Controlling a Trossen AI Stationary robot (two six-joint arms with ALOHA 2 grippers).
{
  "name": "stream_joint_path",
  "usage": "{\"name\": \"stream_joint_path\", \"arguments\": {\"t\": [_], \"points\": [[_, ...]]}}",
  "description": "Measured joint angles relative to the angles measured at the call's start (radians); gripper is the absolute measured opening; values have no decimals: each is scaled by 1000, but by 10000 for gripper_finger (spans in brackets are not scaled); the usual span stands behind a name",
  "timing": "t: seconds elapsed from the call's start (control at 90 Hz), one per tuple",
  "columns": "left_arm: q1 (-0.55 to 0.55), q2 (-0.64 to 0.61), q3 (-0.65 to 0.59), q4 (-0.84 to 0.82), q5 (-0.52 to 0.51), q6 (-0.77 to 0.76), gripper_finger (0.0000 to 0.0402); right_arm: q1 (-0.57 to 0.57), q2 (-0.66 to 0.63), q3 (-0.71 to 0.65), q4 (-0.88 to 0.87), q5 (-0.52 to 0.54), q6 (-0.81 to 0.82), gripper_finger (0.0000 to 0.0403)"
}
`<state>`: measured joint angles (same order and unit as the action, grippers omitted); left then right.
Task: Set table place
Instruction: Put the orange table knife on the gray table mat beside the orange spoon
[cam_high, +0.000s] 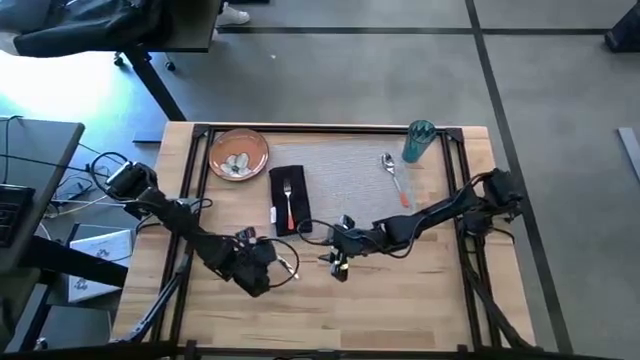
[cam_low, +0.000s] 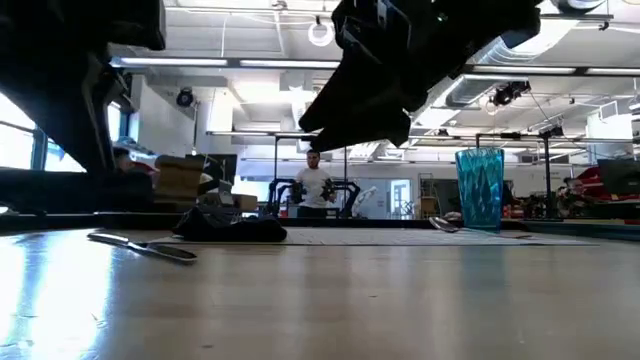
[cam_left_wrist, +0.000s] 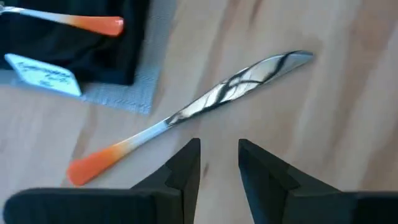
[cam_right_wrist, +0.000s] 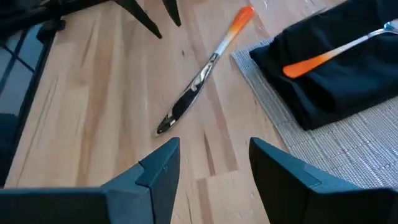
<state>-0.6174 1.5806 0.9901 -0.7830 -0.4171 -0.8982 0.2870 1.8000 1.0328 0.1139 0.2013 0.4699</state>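
Note:
A knife (cam_left_wrist: 224, 93) with an orange handle lies flat on the bare wood of the table (cam_high: 400, 300), just off the near left corner of the grey placemat (cam_high: 350, 185). My left gripper (cam_left_wrist: 219, 146) hovers open beside the knife's middle, touching nothing. My right gripper (cam_right_wrist: 211, 146) stands open a little off the blade tip of the knife (cam_right_wrist: 199, 81). A black napkin (cam_high: 288, 200) lies on the mat's left part with an orange-handled fork (cam_high: 288, 207) on top. A spoon (cam_high: 395, 175) lies on the mat's right part. The teal cup (cam_high: 418, 141) stands at the mat's far right corner.
An orange-brown plate (cam_high: 238, 155) with pale pieces on it sits at the far left, off the mat's corner. A black rail frame (cam_high: 190, 180) edges the tabletop. Bare wood spreads along the near side. In the low view a person (cam_low: 313, 185) stands far off in the room.

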Motion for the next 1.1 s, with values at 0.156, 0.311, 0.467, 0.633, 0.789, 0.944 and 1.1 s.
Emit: {"name": "stream_joint_path", "arguments": {"t": [0.156, 0.311, 0.467, 0.633, 0.789, 0.944, 1.1], "points": [[7, 0, 0, 24, -85, -9, 90, 5, 0, 0, -6, -11, 51, 171], [40, 0, 0, 26, -93, 8, 90, -36, 0, 0, 46, -18, 4, 171], [78, 0, 0, 25, -78, 38, 90, -110, 0, 0, 70, -51, -27, 171], [111, 0, 0, 25, -36, 93, 90, -170, 5, 0, 70, -63, -74, 171], [131, 0, -4, 36, 31, 205, 95, -177, 16, 0, 73, -79, -110, 174], [141, 0, -69, 155, 128, 298, 127, -134, 35, 0, 97, -79, -93, 196], [140, 0, -143, 230, 194, 341, 169, -92, 53, 1, 135, -74, -78, 233]]}}
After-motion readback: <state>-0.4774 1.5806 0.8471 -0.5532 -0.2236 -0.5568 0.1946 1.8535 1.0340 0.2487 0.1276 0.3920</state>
